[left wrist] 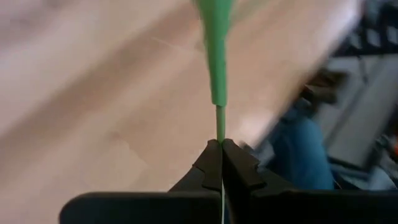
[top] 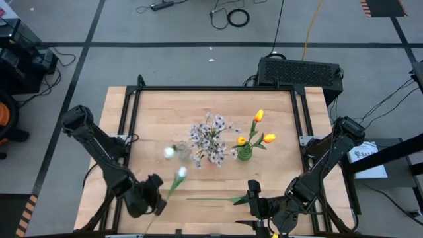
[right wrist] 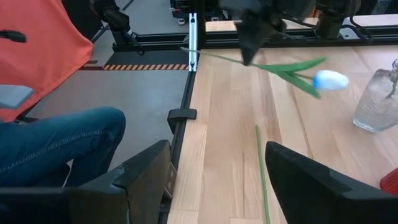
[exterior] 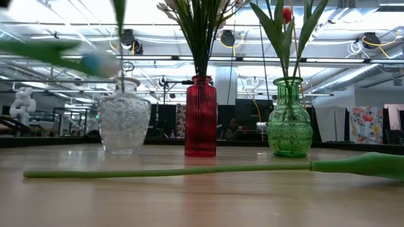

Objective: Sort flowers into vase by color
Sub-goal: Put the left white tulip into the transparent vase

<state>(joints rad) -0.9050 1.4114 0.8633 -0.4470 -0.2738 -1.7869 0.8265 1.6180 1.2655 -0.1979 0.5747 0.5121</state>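
Note:
My left gripper (top: 158,198) hangs near the table's front left, shut on a pale-blue tulip (right wrist: 329,79). The tulip's head (top: 180,173) points toward the clear glass vase (top: 175,151). The red vase (exterior: 201,116) holds pale pink-white blossoms (top: 210,137). The green vase (exterior: 289,120) holds orange-yellow tulips (top: 259,116). Another long green stem (top: 211,198) lies flat on the table. Its leafy end is by my right gripper (top: 253,198), which hovers open at the front right, its fingers apart on either side of that stem (right wrist: 261,174). My left gripper pinches the tulip's thin bare stem partway along, between its two fingertips. The stem runs on forward past the fingers, in line with them. The fingers slant downward. The flower is lifted clear of the table, its pale head (exterior: 95,63) out ahead of the gripper.
The three vases stand in a row across the table's middle. A black frame (top: 132,112) edges the wooden top. Beyond the table's front edge a person in jeans (right wrist: 56,143) sits beside an orange cloth (right wrist: 43,50). Bare wood lies between the vases and the front edge.

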